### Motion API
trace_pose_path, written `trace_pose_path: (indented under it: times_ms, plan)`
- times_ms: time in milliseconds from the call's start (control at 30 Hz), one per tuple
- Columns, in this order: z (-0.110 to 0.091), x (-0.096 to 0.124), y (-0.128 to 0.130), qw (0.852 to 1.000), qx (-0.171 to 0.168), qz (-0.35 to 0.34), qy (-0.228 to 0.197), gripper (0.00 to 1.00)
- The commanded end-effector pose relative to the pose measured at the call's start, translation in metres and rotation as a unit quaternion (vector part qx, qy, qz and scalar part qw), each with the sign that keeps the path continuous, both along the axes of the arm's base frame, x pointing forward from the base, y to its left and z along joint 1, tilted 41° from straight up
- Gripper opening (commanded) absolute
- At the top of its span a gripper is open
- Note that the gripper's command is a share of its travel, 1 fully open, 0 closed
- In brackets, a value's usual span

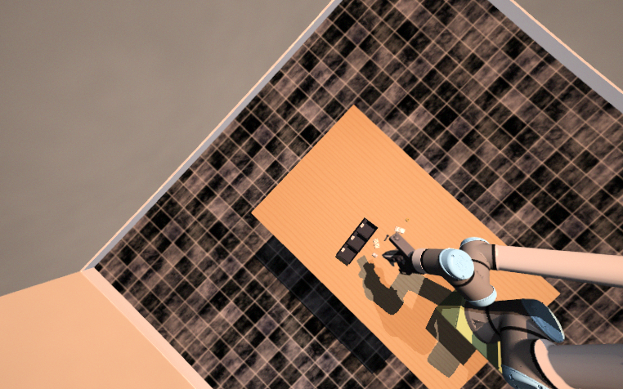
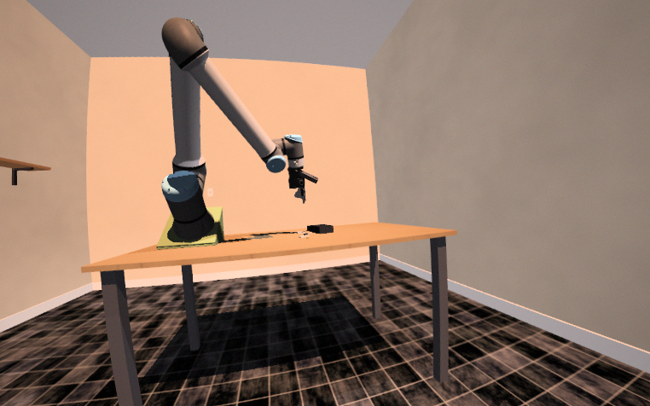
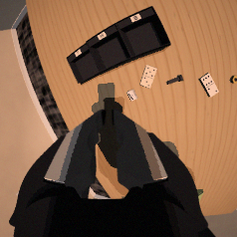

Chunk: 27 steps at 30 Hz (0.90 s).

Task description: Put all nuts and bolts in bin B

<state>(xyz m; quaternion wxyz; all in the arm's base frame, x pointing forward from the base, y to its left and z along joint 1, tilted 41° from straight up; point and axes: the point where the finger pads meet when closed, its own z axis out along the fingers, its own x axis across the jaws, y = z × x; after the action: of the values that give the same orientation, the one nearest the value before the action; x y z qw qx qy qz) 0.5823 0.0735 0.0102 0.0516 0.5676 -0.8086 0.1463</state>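
Observation:
A black row of three bins [image 3: 119,45] lies on the wooden table; it also shows in the overhead view [image 1: 356,240] and the side view [image 2: 320,229]. Their labels are too small to read. A black bolt [image 3: 174,79] lies on the table to the right of the bins, and a small yellowish nut [image 3: 232,79] lies at the right edge of the wrist view. My gripper [image 3: 109,111] [image 2: 301,196] [image 1: 387,255] is shut and empty. It hangs well above the table, just off the bins' near side.
Two white domino tiles [image 3: 148,76] [image 3: 208,85] and a small white piece [image 3: 131,95] lie among the bolt and nut. The table's edge runs just left of the bins. The arm's base stands on a green pad [image 2: 191,233] at the table's end.

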Motion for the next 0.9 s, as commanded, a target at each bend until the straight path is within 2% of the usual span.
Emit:
trace_pose_path:
  times_ms: [0, 133, 200, 233, 333, 400, 433, 533, 600, 667, 700, 867]
  plan:
    - [0.019, -0.008, -0.017, 0.997, -0.061, 0.022, 0.044, 0.04]
    - [0.019, -0.009, -0.018, 0.996, -0.073, 0.026, 0.053, 0.04]
    - [0.034, -0.011, -0.026, 0.990, -0.108, 0.044, 0.077, 0.04]
    - [0.039, -0.012, -0.028, 0.989, -0.115, 0.047, 0.080, 0.04]
    - [0.038, -0.012, -0.028, 0.989, -0.115, 0.047, 0.080, 0.04]
    - [0.053, -0.013, -0.034, 0.980, -0.153, 0.067, 0.105, 0.04]
    - [0.060, -0.014, -0.037, 0.979, -0.157, 0.069, 0.106, 0.04]
    - [0.060, -0.014, -0.037, 0.979, -0.157, 0.069, 0.106, 0.04]
    - [0.075, -0.014, -0.042, 0.968, -0.195, 0.090, 0.131, 0.04]
    - [0.075, -0.014, -0.042, 0.968, -0.195, 0.090, 0.131, 0.04]
    - [0.084, -0.014, -0.044, 0.966, -0.200, 0.092, 0.132, 0.04]
    - [0.084, -0.014, -0.045, 0.967, -0.200, 0.091, 0.132, 0.04]
